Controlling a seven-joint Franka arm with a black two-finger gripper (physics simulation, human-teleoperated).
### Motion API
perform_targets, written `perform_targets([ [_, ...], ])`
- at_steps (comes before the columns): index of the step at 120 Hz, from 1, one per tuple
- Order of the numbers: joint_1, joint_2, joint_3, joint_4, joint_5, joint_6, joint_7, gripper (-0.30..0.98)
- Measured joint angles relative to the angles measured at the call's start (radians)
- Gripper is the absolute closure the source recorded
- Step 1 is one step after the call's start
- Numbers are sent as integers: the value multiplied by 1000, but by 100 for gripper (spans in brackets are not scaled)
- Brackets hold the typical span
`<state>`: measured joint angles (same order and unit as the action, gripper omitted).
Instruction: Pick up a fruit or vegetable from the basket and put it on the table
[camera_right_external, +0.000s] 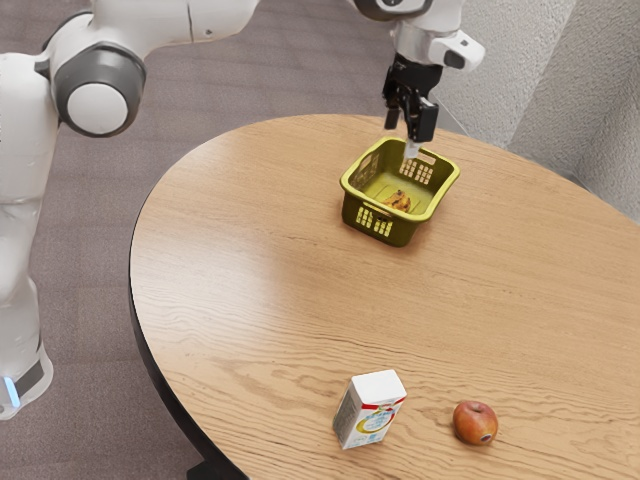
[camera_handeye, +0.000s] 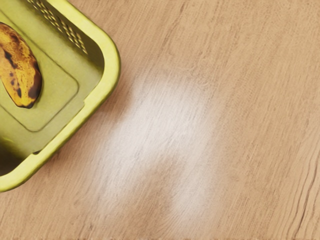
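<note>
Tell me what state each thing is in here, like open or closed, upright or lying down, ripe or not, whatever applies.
Fingers: open, apart.
Basket: upright, open at the top.
Banana: lying in the basket, unpeeled, skin yellow with dark patches, so probably very ripe.
Carton: standing upright.
Reddish fruit: resting on the table, looks whole.
</note>
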<state>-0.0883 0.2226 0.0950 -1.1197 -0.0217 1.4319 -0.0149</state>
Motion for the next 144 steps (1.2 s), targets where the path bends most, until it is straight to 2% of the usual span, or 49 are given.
perform_targets([
  [41,4,16,11,18,-28,-69,-15,0],
  [52,5,-10,23,128,-33,-103,-19,0],
  [65,8,-31,37,175,-22,-120,-28,0],
  [78,24,31,37,180,-16,-124,-66,0],
  [100,173,138,33,180,-26,-106,-141,0],
  [144,184,212,30,181,-26,-32,-235,0],
])
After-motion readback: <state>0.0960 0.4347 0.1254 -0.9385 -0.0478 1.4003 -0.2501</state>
